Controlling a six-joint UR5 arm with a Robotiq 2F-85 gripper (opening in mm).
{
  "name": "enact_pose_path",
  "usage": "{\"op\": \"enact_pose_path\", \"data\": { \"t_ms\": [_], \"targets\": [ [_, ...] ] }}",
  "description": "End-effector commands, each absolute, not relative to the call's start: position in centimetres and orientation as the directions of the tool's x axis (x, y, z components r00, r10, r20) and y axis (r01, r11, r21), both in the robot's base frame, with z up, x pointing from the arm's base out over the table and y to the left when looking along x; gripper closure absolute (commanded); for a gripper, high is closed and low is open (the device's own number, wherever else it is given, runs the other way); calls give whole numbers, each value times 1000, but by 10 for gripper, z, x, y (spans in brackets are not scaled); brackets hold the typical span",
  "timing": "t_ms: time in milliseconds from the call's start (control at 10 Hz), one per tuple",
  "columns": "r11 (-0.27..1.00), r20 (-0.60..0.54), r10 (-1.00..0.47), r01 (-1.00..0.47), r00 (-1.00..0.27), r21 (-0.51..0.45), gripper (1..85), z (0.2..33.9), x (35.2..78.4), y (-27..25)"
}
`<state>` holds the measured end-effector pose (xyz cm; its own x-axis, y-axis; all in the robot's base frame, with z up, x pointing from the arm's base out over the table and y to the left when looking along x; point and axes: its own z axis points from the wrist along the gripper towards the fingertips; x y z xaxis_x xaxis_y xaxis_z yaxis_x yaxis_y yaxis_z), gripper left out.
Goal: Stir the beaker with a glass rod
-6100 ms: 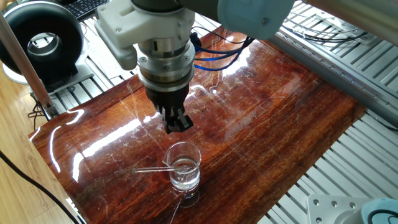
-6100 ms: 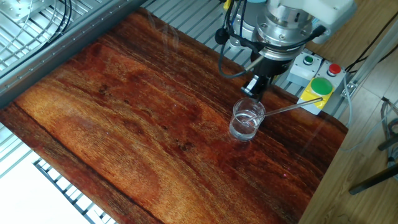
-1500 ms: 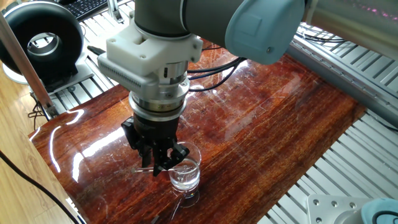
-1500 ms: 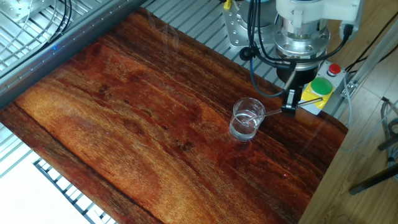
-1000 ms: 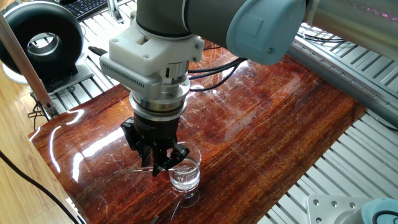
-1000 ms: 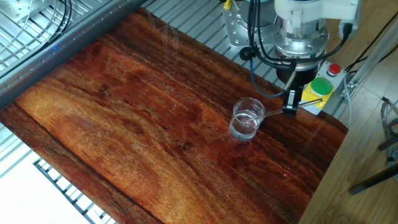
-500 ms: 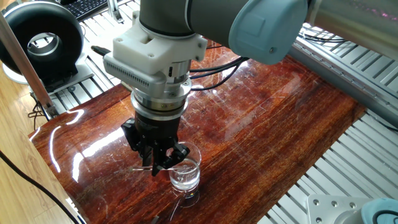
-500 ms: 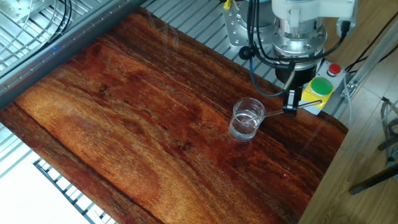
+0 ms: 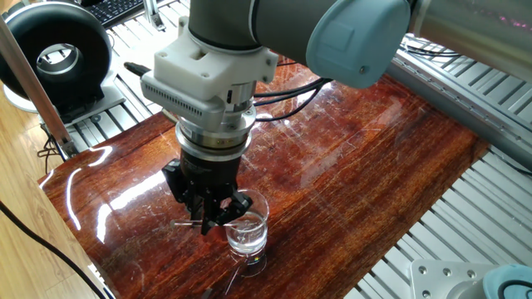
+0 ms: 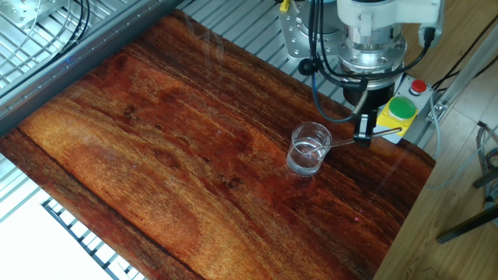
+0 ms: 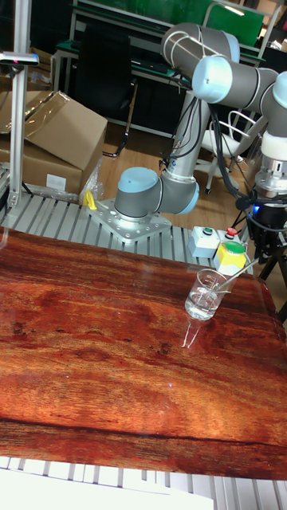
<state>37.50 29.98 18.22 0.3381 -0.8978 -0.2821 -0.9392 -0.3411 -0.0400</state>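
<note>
Near table (image 10: 194, 155) edge, beaker (image 10: 310, 149), jaws around glass rod (image 10: 346, 141).

One fixed view: high, close, looking down past the arm onto the worktop (image 9: 374, 158). Other fixed view: opposite side, higher, wider. Tall fixed view: low at the near edge, facing the arm's base. All three share the beaker (image 9: 247, 226) corner.

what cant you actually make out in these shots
- Hand's grip on the glass rod: one fixed view, the hand's body covers the contact; the other fixed view, too small to show contact.
- Rod's lower end: inside the beaker, lost in glare and liquid.
- Hand in the tall fixed view: cut off by the right edge.
</note>
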Motion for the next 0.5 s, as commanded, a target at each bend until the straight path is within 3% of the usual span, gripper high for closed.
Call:
{"op": "enact_pose_path", "data": {
  "t_ms": [0, 200, 400],
  "targets": [
    [-334, -297, -895, -941, 333, -49, 707, 184, 377, 303],
    [-328, -292, -898, -943, 329, -53, 797, 184, 379, 301],
    [-332, -296, -896, -942, 331, -50, 813, 185, 378, 300]
  ]
}}
